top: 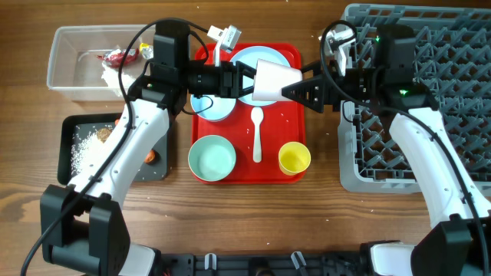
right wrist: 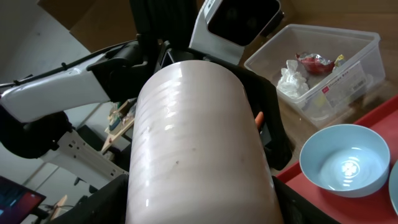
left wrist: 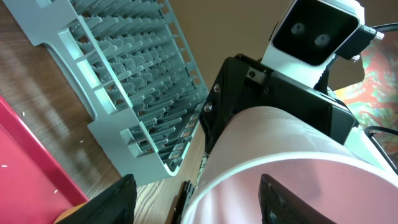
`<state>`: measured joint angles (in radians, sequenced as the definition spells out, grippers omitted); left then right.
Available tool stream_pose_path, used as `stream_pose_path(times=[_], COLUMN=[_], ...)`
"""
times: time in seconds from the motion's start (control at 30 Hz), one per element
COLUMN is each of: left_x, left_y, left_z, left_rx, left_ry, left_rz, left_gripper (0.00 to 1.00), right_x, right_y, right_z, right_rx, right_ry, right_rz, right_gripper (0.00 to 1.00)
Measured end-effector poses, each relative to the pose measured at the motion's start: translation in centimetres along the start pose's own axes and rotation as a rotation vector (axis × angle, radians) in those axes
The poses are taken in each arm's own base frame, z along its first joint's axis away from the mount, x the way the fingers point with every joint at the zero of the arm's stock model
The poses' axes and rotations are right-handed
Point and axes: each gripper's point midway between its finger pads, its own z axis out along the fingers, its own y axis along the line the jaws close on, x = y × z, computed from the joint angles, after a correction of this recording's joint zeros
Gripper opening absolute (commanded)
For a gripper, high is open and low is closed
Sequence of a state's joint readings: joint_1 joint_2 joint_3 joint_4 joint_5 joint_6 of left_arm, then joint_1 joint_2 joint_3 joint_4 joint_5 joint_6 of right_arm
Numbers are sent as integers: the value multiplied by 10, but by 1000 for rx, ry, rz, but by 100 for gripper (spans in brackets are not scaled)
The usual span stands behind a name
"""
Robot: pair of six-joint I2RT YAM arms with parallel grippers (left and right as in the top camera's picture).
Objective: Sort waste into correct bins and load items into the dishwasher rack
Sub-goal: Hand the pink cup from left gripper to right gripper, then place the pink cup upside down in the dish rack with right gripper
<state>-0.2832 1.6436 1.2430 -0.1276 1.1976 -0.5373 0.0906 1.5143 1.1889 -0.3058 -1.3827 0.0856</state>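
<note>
Pink cup [top: 272, 80] lies on its side in the air above the far half of the red tray [top: 270, 165], between the two tools. The right tool [top: 291, 84] is clenched around the cup body. The left tool [top: 250, 80], at the rim end, is released, with one finger clear of the wall.

Counted from the table edge, with clock positions read on the red tray [top: 276, 126].

Two bowls sat on it: the near bowl [top: 212, 158] at 7 o'clock and the far bowl [top: 211, 110] at 10 o'clock. There were two cups, the yellow cup [top: 294, 158] at 5 o'clock and the pink cup [top: 272, 80] toward 12 o'clock. The plate [top: 268, 54] numbered one, at 12 o'clock, and the white spoon [top: 257, 134] one, at centre.

Two bins stood out past 9 o'clock: the clear tub [top: 61, 77] and the black bin [top: 157, 170]. One dishwasher rack [top: 460, 54] stood out past 3 o'clock.

There was one tissue wad [top: 112, 74] and one carrot [top: 151, 157]. The rice grains [top: 83, 149] were too many to count.
</note>
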Motion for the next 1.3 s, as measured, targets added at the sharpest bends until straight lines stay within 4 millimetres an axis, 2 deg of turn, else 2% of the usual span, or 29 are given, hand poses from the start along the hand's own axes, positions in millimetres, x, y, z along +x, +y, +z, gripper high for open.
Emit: stream_pose_path(times=[0.13,0.3,0.5,0.67,0.77,0.83,0.93,1.0,1.07,1.3], left_x=[0,-2,-7,-4,2,4,12,13,12,15], left_y=[0,1,16,49,75,96,120,125,129,132], left_z=[0,-2,-11,-17,-25,-34,-48,-53,-56,-59], left_rx=[0,-4,-64,-227,-366,-488,-639,-678,-705,-733], left_ry=[0,-7,-44,-85,-107,-133,-149,-159,-167,-153], left_rz=[0,-1,-41,-137,-186,-210,-253,-254,-253,-236], left_gripper=[63,64,64,63,63,60,55,53,51,49], right_x=[-3,-5,19,53,58,48,30,28,33,73], right_y=[-6,-29,-71,-95,-92,-84,-59,-47,-41,-33], right_z=[-10,-45,-80,-104,-124,-142,-168,-181,-200,-295], right_rx=[25,129,381,619,754,861,1020,1093,1165,1431], right_ry=[-20,-81,-100,-38,9,34,77,97,104,12], right_rz=[17,125,341,514,579,583,559,562,594,849], right_gripper=[34,34,34,32,32,37,39,40,38,35])
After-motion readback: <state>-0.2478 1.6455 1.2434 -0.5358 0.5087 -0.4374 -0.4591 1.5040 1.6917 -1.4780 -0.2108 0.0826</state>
